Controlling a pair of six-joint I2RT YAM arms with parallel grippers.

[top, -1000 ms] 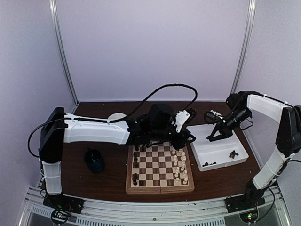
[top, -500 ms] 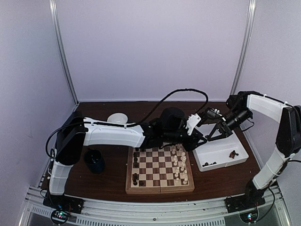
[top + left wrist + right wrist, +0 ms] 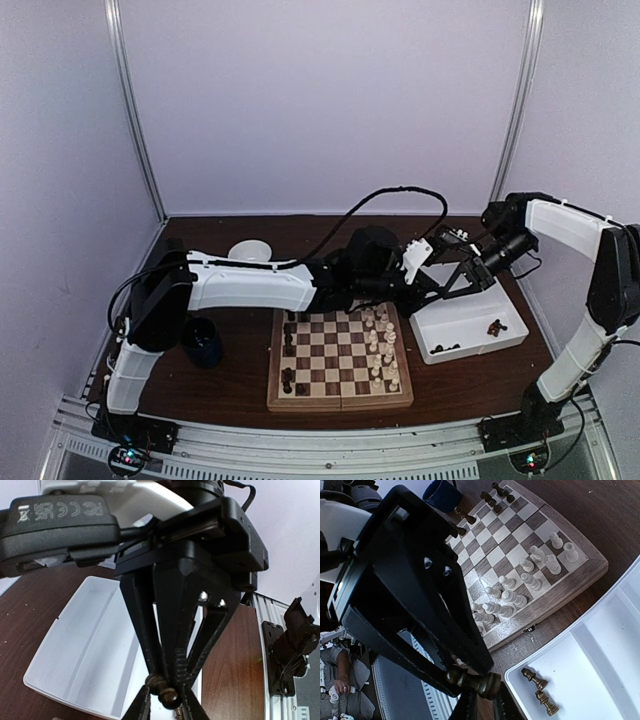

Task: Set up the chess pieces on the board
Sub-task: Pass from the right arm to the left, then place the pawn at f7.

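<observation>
Mid-air handover: the right fingers (image 3: 468, 707) are clamped on a dark piece (image 3: 479, 682) above the left end of the white tray (image 3: 470, 330), and the left fingers (image 3: 141, 709) flank it (firm grip or not, I cannot tell). The right should release only once the left holds. The route to the board (image 3: 340, 403) passes over cream pieces (image 3: 380, 345) crowding its right side, so it should stay high.

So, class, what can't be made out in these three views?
- Top view: dark piece held by the right end effector, lost among both arms' fingers.
- Left wrist view: left end effector cut off by the bottom edge; grip unclear.
- Top view: chessmen on the board too small to tell their kinds.
- Right wrist view: tray cut off at the right edge.
</observation>
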